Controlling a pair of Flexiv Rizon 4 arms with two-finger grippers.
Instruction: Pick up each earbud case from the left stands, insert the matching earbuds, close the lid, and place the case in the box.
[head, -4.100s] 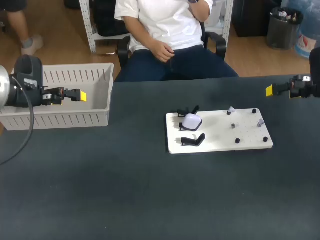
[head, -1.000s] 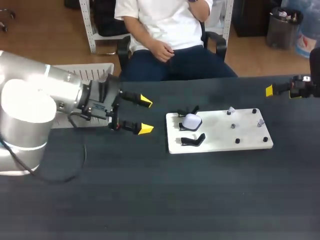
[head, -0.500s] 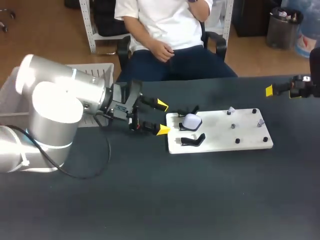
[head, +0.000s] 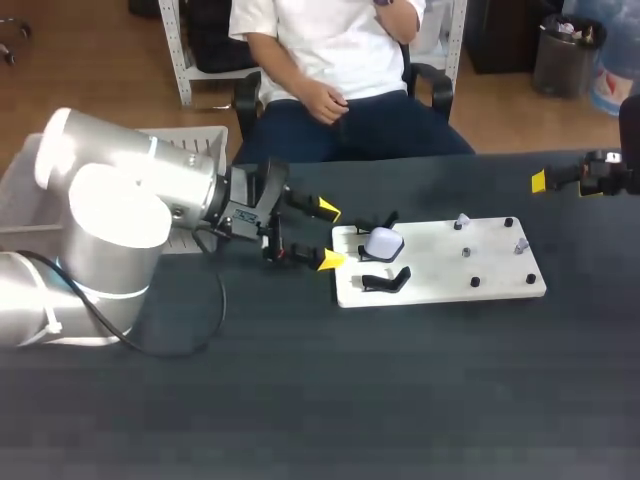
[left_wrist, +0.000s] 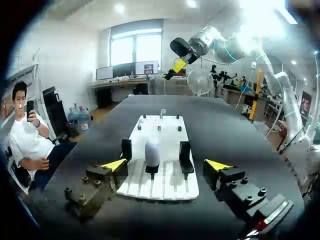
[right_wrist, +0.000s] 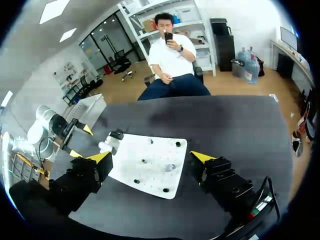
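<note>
A white earbud case sits on the middle one of three black stands at the left end of the white board. My left gripper is open just left of the board, level with the case, its tips wide apart. In the left wrist view the case stands ahead of the gripper, between two bare black stands. Small earbuds rest on pegs at the board's right half. My right gripper is open and holds nothing, hanging high off the board's right end, near the table's far right edge.
The white slatted box stands at the table's far left, mostly hidden behind my left arm. Dark bare tabletop lies in front of the board. A seated person is beyond the far edge, not touching the table.
My left arm has swung right from near the box until its open gripper reached the board's left end. The right arm, the case and the board have not moved.
</note>
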